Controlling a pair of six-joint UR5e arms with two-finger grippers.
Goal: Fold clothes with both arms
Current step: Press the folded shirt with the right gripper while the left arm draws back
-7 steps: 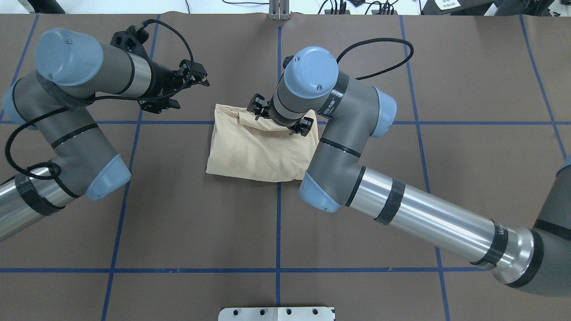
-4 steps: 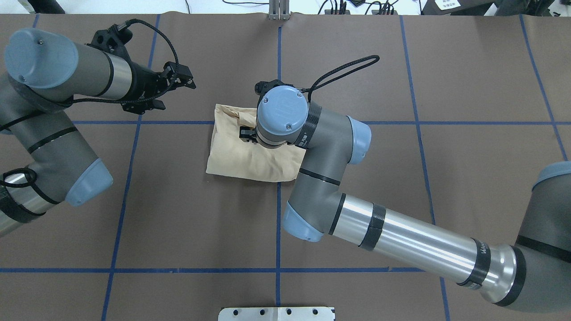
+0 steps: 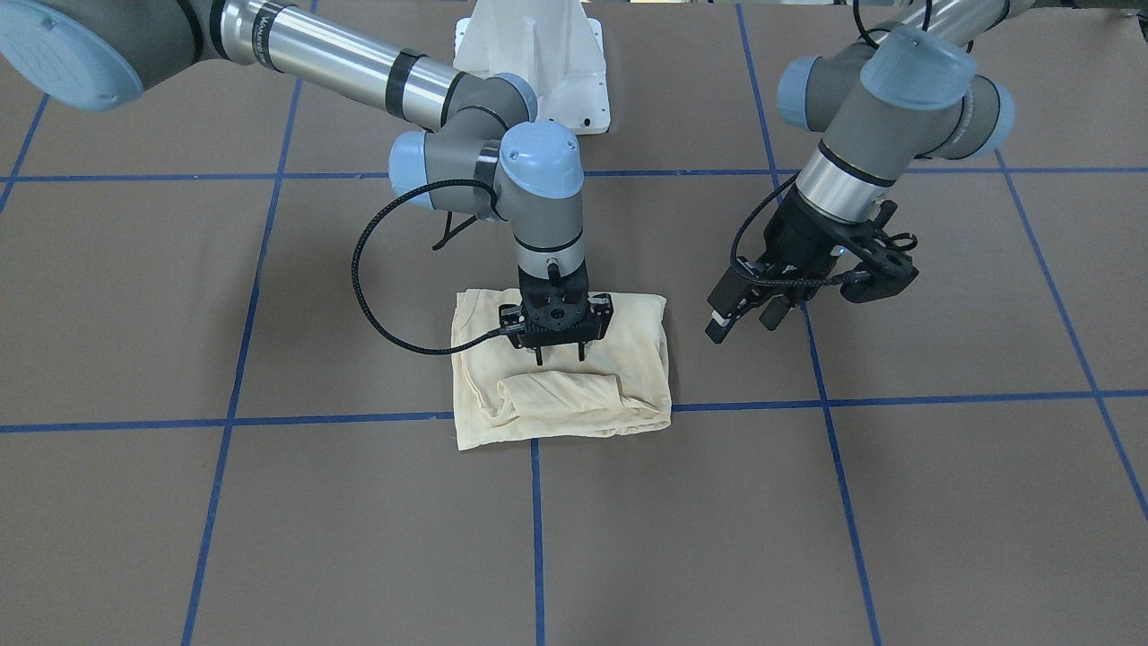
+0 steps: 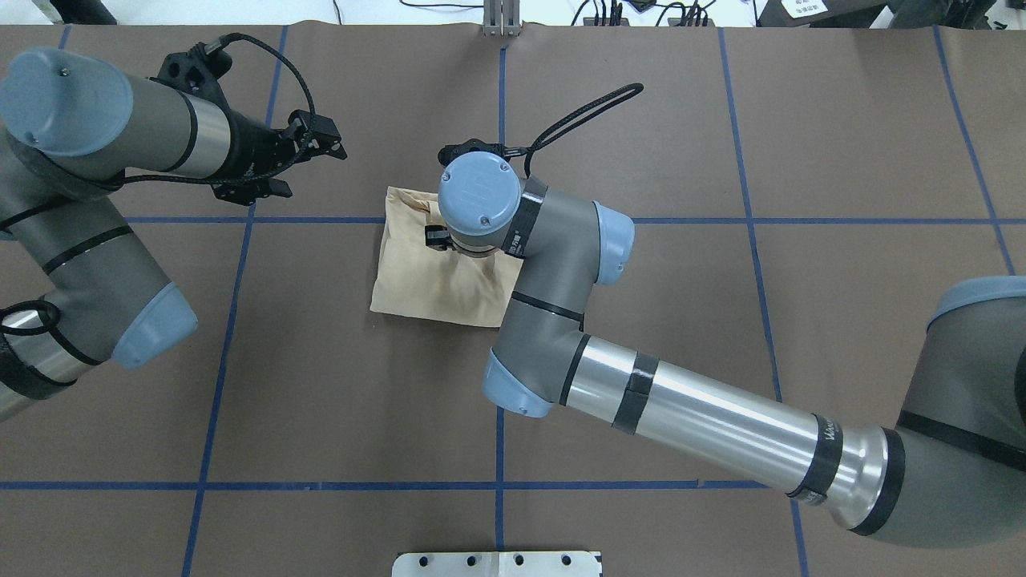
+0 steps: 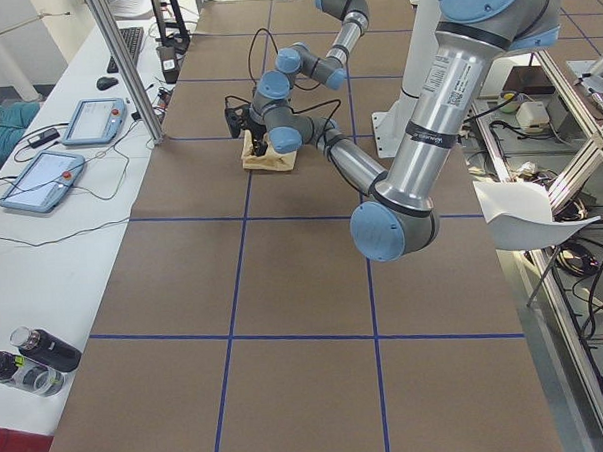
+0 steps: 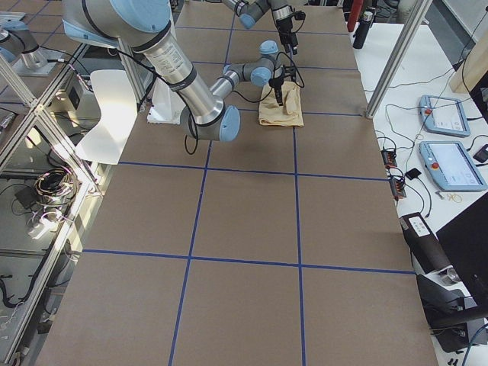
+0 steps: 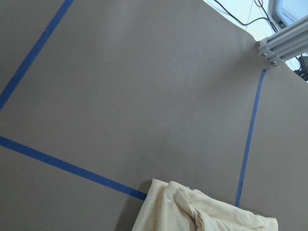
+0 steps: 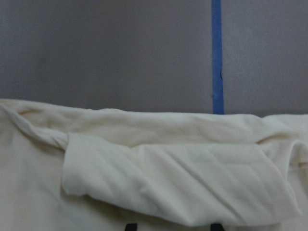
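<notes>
- T-shirt [image 3: 574, 399], pale cream, lies folded into a compact rectangle near the middle of the brown table [image 3: 852, 520], over a crossing of blue tape lines [image 3: 897, 400].
- A rolled flap of fabric runs along its edge farthest from the robot.
- Right gripper [image 3: 560, 357] points straight down over the shirt's middle, fingers spread with nothing between them; the tips appear to rest on the cloth, though contact is hard to confirm.
- Left gripper [image 3: 743, 325] hangs tilted over bare table beside the shirt, clear of it, fingers apart and empty.
</notes>
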